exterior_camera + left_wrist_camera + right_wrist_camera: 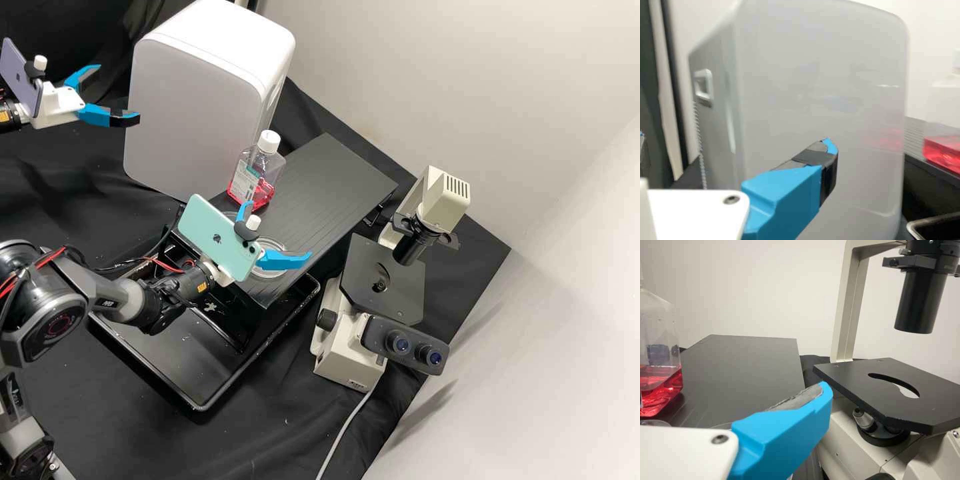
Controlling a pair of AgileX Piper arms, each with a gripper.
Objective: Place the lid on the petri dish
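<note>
Flask label (248,175): centre of the high view, print too small to read.
Arm badge (103,303): lower left, unreadable.

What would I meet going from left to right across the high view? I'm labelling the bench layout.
left gripper → white box → microscope

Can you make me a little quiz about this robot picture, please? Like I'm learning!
1. True or false: the flask holds blue liquid.
2. What stands beside the black platform? A) microscope B) kettle C) laptop
3. Fill in: the left end effector hovers near a big white ____.
Key: 1 false, the liquid is pink; 2 A; 3 box.
</note>
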